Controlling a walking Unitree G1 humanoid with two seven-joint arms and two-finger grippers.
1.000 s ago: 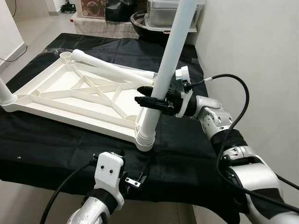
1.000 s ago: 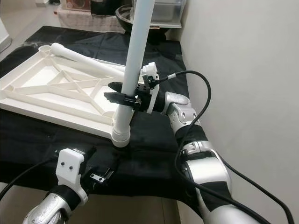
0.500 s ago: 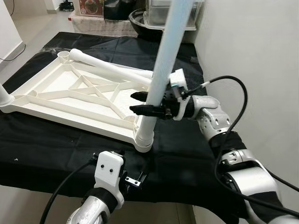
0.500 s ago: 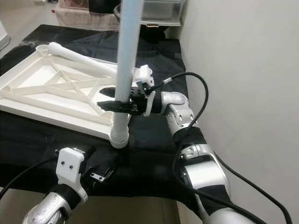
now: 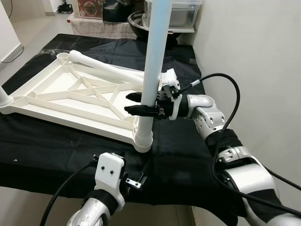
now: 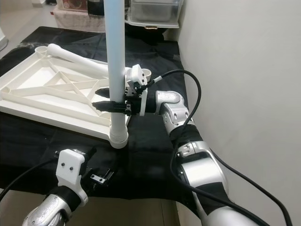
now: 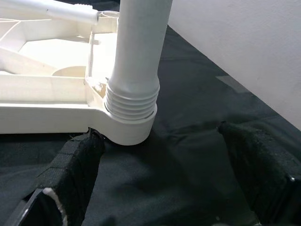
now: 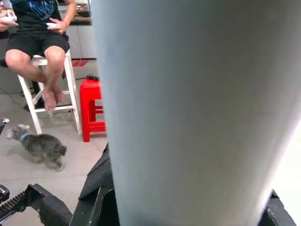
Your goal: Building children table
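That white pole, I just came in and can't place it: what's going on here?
The robot is assembling a small table. The white tabletop lies upside down on a black cloth. The right tool grips an upright leg seated in the near corner socket. The left tool waits open near that socket. Another leg lies across the tabletop.

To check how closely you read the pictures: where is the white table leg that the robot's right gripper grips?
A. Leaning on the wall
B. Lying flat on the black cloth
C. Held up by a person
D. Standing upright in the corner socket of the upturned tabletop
D: the leg stands upright with its threaded end in the corner socket of the tabletop, the right gripper closed around it.
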